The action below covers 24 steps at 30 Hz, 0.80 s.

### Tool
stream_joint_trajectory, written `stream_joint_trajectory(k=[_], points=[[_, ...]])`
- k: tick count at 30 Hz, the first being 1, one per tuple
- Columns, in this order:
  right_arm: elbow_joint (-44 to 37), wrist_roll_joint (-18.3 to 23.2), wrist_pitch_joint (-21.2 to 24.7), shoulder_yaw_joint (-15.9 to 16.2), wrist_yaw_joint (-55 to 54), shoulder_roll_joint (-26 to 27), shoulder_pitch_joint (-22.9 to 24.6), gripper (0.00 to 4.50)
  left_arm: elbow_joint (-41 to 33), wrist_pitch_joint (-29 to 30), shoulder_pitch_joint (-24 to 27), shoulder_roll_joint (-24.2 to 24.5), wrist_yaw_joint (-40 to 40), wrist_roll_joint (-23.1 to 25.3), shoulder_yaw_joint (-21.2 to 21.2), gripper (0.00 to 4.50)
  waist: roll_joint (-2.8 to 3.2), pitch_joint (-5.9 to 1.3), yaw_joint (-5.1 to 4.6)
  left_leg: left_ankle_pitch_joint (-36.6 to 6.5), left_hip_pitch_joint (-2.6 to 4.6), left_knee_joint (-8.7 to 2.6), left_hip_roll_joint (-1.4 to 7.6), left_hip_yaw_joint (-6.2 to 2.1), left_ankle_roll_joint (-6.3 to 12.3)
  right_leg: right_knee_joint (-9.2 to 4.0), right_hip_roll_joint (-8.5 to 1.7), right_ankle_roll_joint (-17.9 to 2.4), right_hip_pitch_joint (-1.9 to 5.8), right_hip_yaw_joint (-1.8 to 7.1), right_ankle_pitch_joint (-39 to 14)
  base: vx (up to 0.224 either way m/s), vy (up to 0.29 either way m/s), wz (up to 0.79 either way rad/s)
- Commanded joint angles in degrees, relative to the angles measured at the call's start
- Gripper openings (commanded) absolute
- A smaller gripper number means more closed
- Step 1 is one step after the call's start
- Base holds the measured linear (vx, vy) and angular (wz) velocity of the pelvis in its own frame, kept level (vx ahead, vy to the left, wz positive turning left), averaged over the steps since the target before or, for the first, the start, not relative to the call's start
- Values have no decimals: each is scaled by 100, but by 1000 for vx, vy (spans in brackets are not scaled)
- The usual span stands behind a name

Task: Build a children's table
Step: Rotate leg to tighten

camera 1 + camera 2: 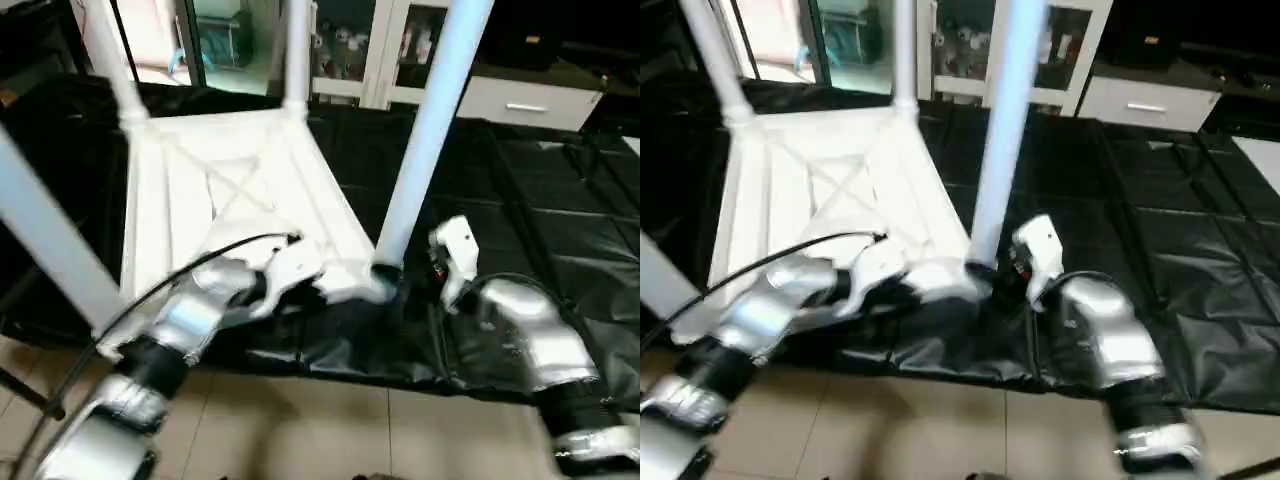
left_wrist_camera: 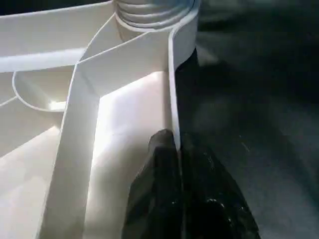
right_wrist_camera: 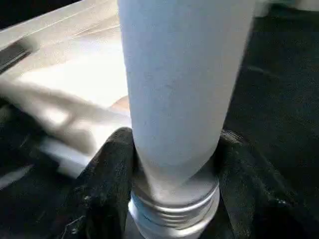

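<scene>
1. Table top (image 1: 235, 190) lies upside down on the black-sheeted work table (image 1: 540, 210), ribs up, w/ legs standing in its corner sockets. The near-right leg (image 1: 425, 130) is the landmark here.
2. Left gripper (image 2: 174, 149): fingers pressed together, pinching the top's rim (image 2: 172, 89) just beside that leg's socket. Looks like it's steadying the top.
3. Right gripper (image 3: 172, 164): fingers either side of the leg's base, closed on it right above the threaded collar (image 3: 174, 206).
4. Risk: the collar's threads are exposed, so I'd judge the leg isn't fully seated. If the right gripper twists off-axis, it could cross-thread or pop out.
5. Risk: the pinch on the rim is thin. A hard turn on the leg could drag the top round or slip the rim free, esp. on the slick sheet.
6. Risk: the top sits close to the work table's near edge by the leg; a shove might tip it off.
7. Right wrist view gives the threads and finger contact; head views give all legs, which wrist views don't.
</scene>
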Motion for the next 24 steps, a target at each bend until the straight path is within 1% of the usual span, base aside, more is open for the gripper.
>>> stream_joint_trajectory(k=[1, 2, 3, 4, 5, 6, 7, 8, 9, 10, 11, 12, 14, 15, 16, 17, 18, 20, 21, 22, 23, 24], points=[[203, -270, 401, -278, -944, 106, 172, 204, 96, -120, -285, -407, 282, -219, 152, 0, -43, -259, -6, -1588, -9, -531, 224, -103, 86, -572, -320, -557, 189, 228, -3231, 0, 0, 0], [190, -331, 398, -328, -1267, 256, 188, 204, 283, -62, -456, -570, 559, -166, 188, 0, -33, -266, -1, -1456, -8, -536, 223, -77, 86, -566, -296, -623, 182, 239, -2891, 0, 0, 0], [199, -399, 382, -383, -1623, 408, 186, 204, 468, 6, -624, -743, 838, -118, 227, 0, -34, -280, 8, -1409, -1, -542, 234, -86, 77, -538, -302, -684, 192, 235, -2709, 0, 0, 0], [227, -442, 379, -429, -1897, 520, 167, 204, 584, 63, -730, -873, 1007, -95, 247, 0, 6, -277, 16, -1345, 14, -541, 233, -58, 47, -532, -282, -794, 175, 246, -2394, 0, 0, 0], [253, -475, 378, -459, -2101, 597, 147, 204, 671, 96, -800, -967, 1113, -72, 269, 0, -9, -299, 26, -1251, 8, -534, 231, -56, 47, -488, -280, -917, 212, 242, -2074, 0, 0, 0], [286, -471, 386, -492, -2283, 700, 116, 204, 762, 95, -869, -1083, 1252, -45, 288, 0, 24, -304, 42, -1129, -10, -531, 230, -54, 88, -451, -286, -1025, 243, 248, -1761, 0, 0, 0], [305, -526, 364, -433, -2413, 781, 81, 204, 841, 95, -928, -1209, 1342, -17, 283, 0, 36, -312, 42, -1078, -6, -523, 229, -45, 112, -444, -283, -1071, 247, 249, -1613, 0, 0, 0], [299, -542, 360, -381, -2424, 825, 62, 204, 870, 67, -950, -1274, 1360, -6, 267, 0, 27, -324, 41, -953, -14, -507, 217, -38, 170, -418, -283, -1150, 270, 248, -1366, 60, 18, 6], [224, -549, 366, -330, -2477, 921, 40, 204, 934, 3, -987, -1372, 1382, -12, 236, 0, 39, -342, 50, -795, -7, -486, 211, -27, 244, -395, -280, -1225, 280, 253, -1107, 0, 0, 0], [205, -538, 364, -330, -2466, 929, 38, 204, 937, -11, -986, -1375, 1369, -14, 226, 0, 30, -351, 63, -633, -4, -471, 213, -21, 334, -361, -282, -1319, 297, 254, -841, 0, 0, 0], [173, -502, 359, -333, -2410, 934, 37, 204, 927, -38, -970, -1362, 1330, -13, 204, 0, 28, -357, 63, -537, -24, -466, 209, -24, 393, -337, -282, -1361, 322, 252, -706, 0, 0, 0], [114, -476, 361, -355, -2390, 945, 51, 204, 957, -61, -961, -1344, 1320, 3, 196, 0, 35, -361, 76, -382, -21, -455, 214, -18, 500, -313, -283, -1435, 330, 250, -484, 0, 0, 0], [70, -456, 358, -368, -2361, 950, 64, 204, 994, -97, -954, -1321, 1310, 23, 186, 0, 32, -354, 79, -354, -18, -454, 216, -11, 596, -313, -287, -1511, 340, 248, -442, 0, 0, 0], [28, -436, 332, -374, -2287, 935, 77, 204, 1056, -198, -927, -1243, 1281, 48, 173, 0, 28, -345, 82, -460, -22, -461, 219, -12, 610, -331, -296, -1500, 347, 248, -601, 0, 0, 0], [26, -435, 316, -371, -2266, 926, 78, 204, 1075, -228, -915, -1215, 1270, 51, 172, 0, 31, -338, 85, -534, -23, -468, 220, -14, 597, -351, -303, -1480, 346, 249, -731, 0, 0, 0], [1, -412, 276, -360, -2213, 905, 79, 204, 1043, -243, -870, -1148, 1231, 47, 179, 0, 22, -339, 86, -687, -13, -476, 226, -18, 544, -372, -309, -1431, 343, 246, -984, 0, 0, 0], [-15, -399, 250, -353, -2185, 893, 79, 204, 1016, -243, -841, -1109, 1207, 44, 186, 0, 26, -330, 78, -802, -19, -486, 227, -20, 495, -392, -307, -1371, 336, 247, -1172, 0, 0, 0], [-136, -294, 171, -353, -2004, 883, 97, 204, 953, -262, -773, -1017, 1148, 38, 196, 0, 31, -322, 68, -876, -19, -497, 233, -27, 436, -409, -308, -1307, 329, 248, -1325, 0, 0, 0], [-232, -245, 152, -339, -1890, 870, 120, 204, 918, -264, -737, -970, 1114, 34, 198, 0, -1, -341, 81, -862, -21, -496, 240, -35, 423, -396, -320, -1274, 346, 243, -1371, 0, 0, 0], [-335, -194, 140, -323, -1770, 854, 149, 274, 876, -263, -698, -921, 1075, 31, 198, 0, 2, -338, 80, -862, -20, -496, 241, -30, 429, -405, -317, -1262, 337, 247, -1382, 0, 0, 0], [-523, -15, 202, -333, -1504, 829, 202, 274, 787, -280, -628, -826, 986, 33, 182, 0, 0, -338, 88, -854, -11, -494, 250, -27, 435, -402, -324, -1264, 332, 251, -1358, 0, 0, 0], [-566, 42, 232, -347, -1440, 828, 215, 274, 769, -286, -613, -807, 966, 33, 178, 0, 5, -340, 85, -772, -32, -497, 255, -35, 463, -384, -322, -1278, 346, 251, -1267, 0, 0, 0]])
